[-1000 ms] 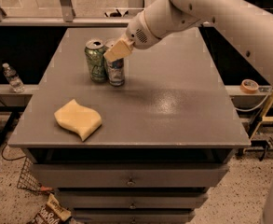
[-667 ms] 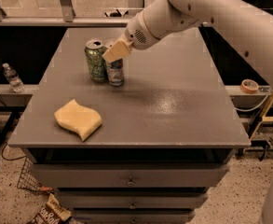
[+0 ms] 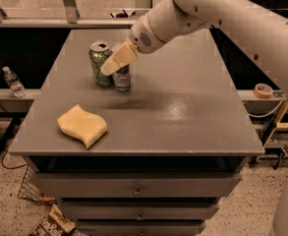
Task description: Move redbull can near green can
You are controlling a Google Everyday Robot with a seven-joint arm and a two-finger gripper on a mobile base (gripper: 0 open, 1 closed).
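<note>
We see the arm reaching in from the right, wrist tilted down-left, gripper just left of centre.

One camera only, raised off the front side of the table, facing down and across it, middling near, whole top and drawers in frame, gripper just left of centre, over the redbull can.

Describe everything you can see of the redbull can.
The redbull can is a slim metal can, silver with darker blue panels. It stands upright on the grey table, toward the back left as the camera sees it. Its top and upper part are hidden behind the gripper, which lies across them. The wider green can stands right beside it on the view's left, so close that no gap can be made out.
</note>
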